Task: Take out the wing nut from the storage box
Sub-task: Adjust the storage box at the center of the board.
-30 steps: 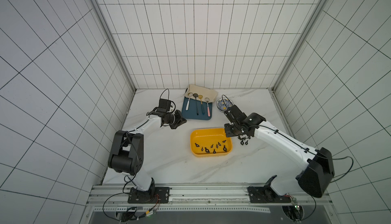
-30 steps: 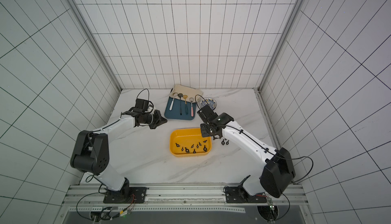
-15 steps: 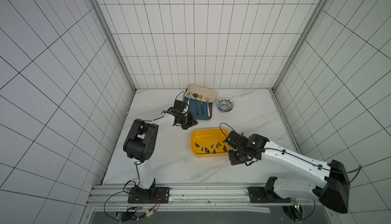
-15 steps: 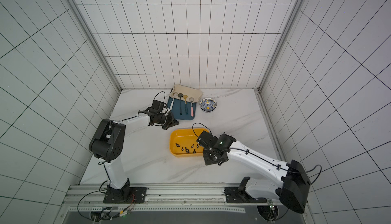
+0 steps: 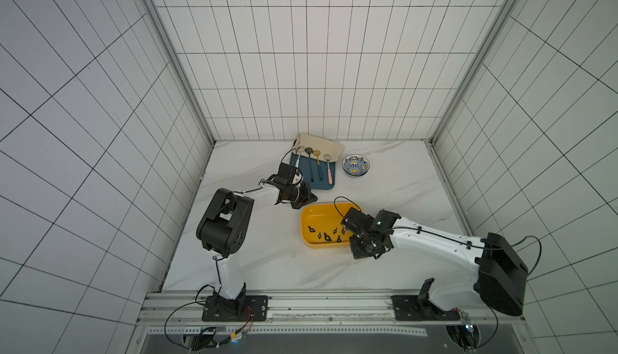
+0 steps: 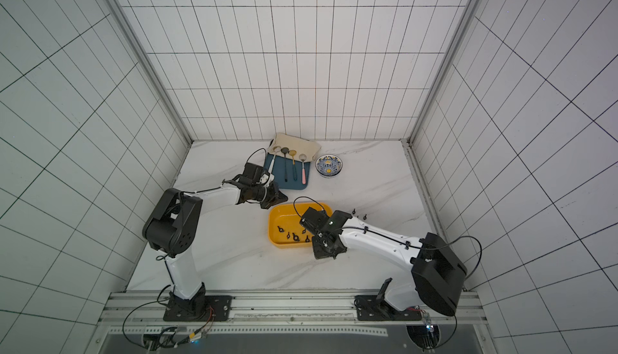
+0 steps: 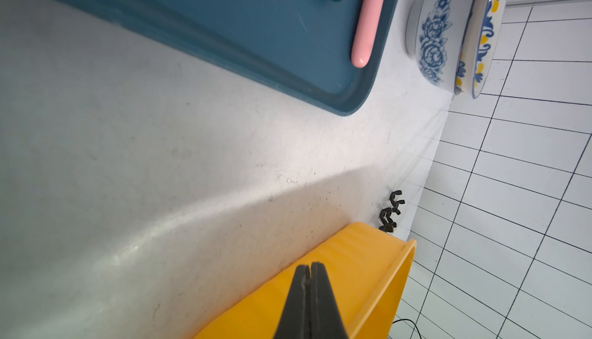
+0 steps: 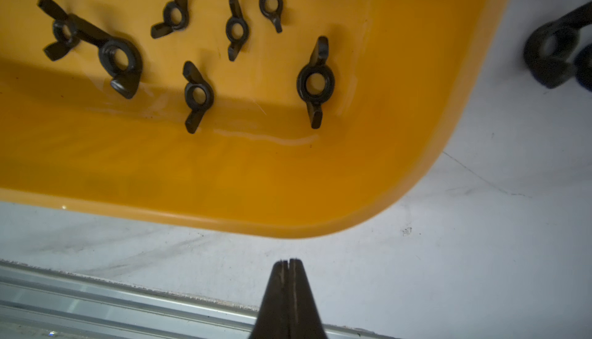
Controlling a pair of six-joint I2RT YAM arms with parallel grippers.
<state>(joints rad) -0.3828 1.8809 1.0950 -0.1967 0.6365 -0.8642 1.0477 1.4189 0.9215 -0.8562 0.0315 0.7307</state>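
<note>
The yellow storage box (image 5: 320,215) (image 6: 284,217) sits mid-table with several black wing nuts (image 5: 326,236) (image 6: 294,236) on its floor. The right wrist view shows them close up, one wing nut (image 8: 315,82) lying nearest the box's corner wall (image 8: 288,177). A few more wing nuts (image 6: 359,215) (image 7: 392,210) (image 8: 551,52) lie on the table just right of the box. My left gripper (image 5: 312,198) (image 7: 310,267) is shut and empty at the box's back left corner (image 7: 368,257). My right gripper (image 5: 358,252) (image 8: 289,261) is shut and empty over bare table just outside the box's front right corner.
A dark-blue tray (image 5: 322,185) (image 7: 256,17) with several spoons lies behind the box, its far end under a beige cloth (image 5: 321,143). A patterned bowl (image 5: 356,166) (image 7: 448,33) stands to the tray's right. The metal rail (image 5: 301,302) runs along the table's front edge.
My right arm came from the box's back right, near the bowl, round to its front right corner. My left arm swung right towards the box's back left corner. Both grippers stayed shut.
</note>
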